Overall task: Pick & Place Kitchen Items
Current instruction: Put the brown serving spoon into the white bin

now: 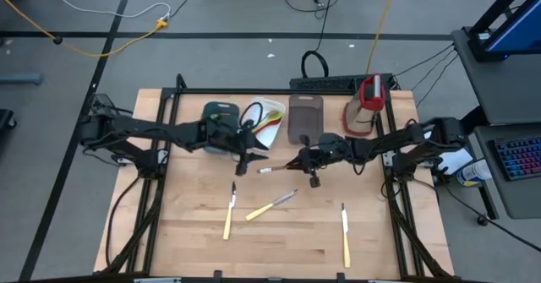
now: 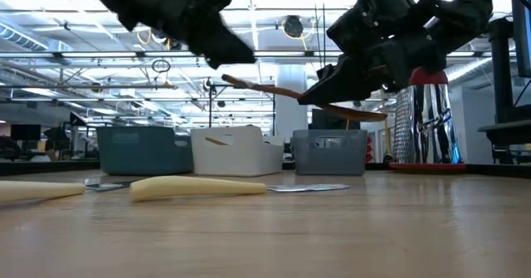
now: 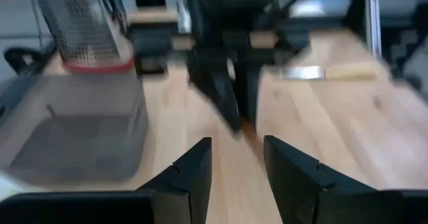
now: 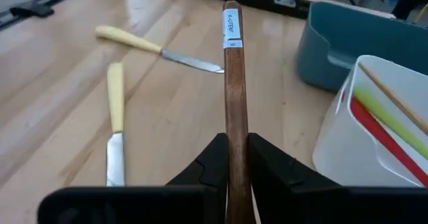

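Observation:
My right gripper [image 1: 297, 159] is shut on a wooden spoon [image 2: 274, 90] and holds it above the table's middle. The spoon's handle, with a white label at its free end [image 4: 231, 25], points toward the table's left. My left gripper [image 1: 248, 160] is open and empty just left of that free end, with its fingers [image 3: 200, 167] facing the right gripper. Three pale-handled knives [image 1: 228, 217] [image 1: 270, 204] [image 1: 345, 232] lie flat on the near half of the table. My right gripper pinches the wooden spoon's handle [image 4: 234, 140] between its two fingers. It comes nearly level from the table's right, with the fingers lying along the handle. The spoon is lifted clear of the table, labelled end a little higher, broad end [image 2: 361, 110] behind the fingers.
A teal tray [image 1: 221, 114], a white tray [image 1: 269, 114] with red and yellow utensils inside, and a grey-brown tray [image 1: 304, 118] stand in a row at the far side. A red-and-white upright grater [image 1: 365, 101] stands at the far right.

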### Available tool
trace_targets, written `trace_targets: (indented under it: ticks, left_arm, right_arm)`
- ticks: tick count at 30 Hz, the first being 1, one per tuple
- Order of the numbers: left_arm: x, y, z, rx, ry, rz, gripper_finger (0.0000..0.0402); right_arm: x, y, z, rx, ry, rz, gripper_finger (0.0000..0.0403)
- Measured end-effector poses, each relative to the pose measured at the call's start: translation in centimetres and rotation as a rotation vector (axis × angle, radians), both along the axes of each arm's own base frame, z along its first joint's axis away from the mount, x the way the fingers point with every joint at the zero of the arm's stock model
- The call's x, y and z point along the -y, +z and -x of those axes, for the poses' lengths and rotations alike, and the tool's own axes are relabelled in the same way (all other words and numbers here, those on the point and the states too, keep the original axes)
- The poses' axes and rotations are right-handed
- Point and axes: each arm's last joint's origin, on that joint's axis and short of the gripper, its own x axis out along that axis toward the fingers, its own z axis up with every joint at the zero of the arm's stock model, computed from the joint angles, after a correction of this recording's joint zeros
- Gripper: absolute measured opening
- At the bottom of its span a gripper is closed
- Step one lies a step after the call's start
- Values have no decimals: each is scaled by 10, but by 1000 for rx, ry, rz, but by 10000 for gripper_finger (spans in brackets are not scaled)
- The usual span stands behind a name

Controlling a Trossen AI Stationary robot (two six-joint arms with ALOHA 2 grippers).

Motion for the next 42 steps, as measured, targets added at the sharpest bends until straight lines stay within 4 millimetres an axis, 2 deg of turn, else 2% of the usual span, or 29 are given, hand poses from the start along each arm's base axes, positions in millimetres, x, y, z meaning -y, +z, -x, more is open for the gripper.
trace_targets:
  ticks: [4, 15, 24, 33, 42]
  left_arm:
    - [3, -7, -10, 34, 82, 84, 141]
    - [3, -34, -20, -67, 92, 86, 141]
    - [2, -54, -25, -132, 86, 72, 141]
    - [0, -54, -26, -121, 121, -43, 140]
    - [0, -52, -27, -96, 115, -64, 140]
  right_arm:
    - [1, -1, -5, 57, -3, 8, 33]
    - [7, -17, -11, 24, -71, 144, 36]
    - [14, -12, -13, 87, -96, 151, 37]
    - [16, -11, -13, 92, -106, 148, 38]
    - [16, -11, -13, 90, -116, 114, 38]
